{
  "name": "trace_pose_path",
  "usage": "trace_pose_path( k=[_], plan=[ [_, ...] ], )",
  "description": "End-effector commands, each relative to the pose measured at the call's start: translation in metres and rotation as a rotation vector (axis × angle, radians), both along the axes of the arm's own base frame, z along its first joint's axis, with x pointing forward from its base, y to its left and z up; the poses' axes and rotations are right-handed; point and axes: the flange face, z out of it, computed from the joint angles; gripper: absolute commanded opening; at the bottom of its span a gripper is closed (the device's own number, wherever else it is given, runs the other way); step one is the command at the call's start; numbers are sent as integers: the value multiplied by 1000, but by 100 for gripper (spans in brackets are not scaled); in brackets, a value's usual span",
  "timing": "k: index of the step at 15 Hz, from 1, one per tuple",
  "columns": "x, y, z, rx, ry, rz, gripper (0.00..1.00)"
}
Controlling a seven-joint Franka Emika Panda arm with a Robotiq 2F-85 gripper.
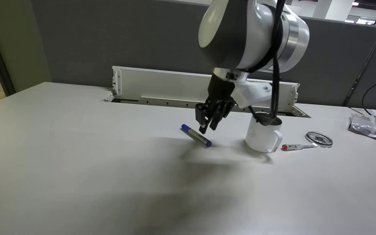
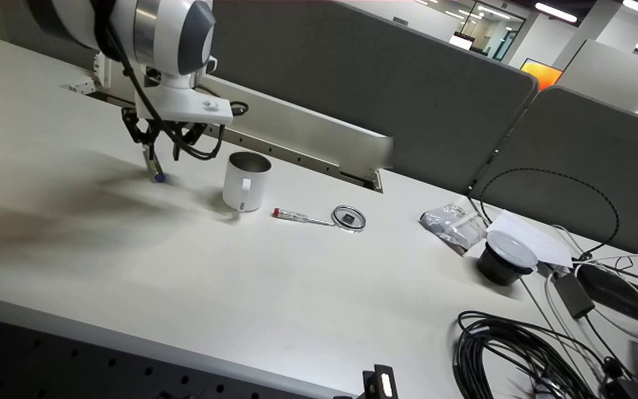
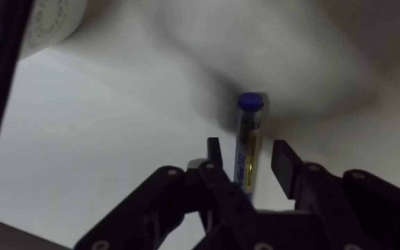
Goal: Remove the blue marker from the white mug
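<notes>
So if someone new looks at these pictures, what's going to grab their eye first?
Most likely the bulky robot arm, hanging over the pale table. Next, its open hand, framing the blue marker near the center of the wrist view. After that, perhaps the white mug standing upright apart from the marker, or the black cable coil at the lower right of an exterior view.

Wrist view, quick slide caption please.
Blue marker lying on the table, framed between the open fingers of the end effector, part of the white mug at upper left.
</notes>
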Motion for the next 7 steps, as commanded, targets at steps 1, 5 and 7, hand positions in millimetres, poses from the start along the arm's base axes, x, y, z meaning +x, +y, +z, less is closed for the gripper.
trace_pose_path(
  k=[1,5,7],
  plan=[
    [-1,-6,49,-29,-37,-28,81],
    [7,-7,54,-30,-36,0,99],
    [7,-7,60,-34,-37,2,93]
  ],
)
